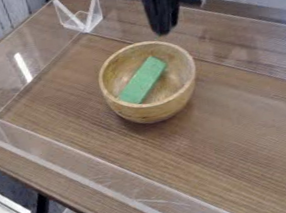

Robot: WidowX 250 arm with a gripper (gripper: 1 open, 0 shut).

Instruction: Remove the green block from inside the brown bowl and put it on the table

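Note:
The green block (142, 80) lies flat inside the brown bowl (153, 106), slanting from lower left to upper right. The bowl stands near the middle of the wood-grain table (234, 155). My black gripper (163, 27) hangs well above the bowl's far rim, pointing straight down. Its fingers are pressed together with nothing between them. The block is fully visible and apart from the gripper.
Low clear acrylic walls (59, 156) run along the table's edges. A clear bracket (81, 17) stands at the far left corner. Bare tabletop surrounds the bowl on all sides.

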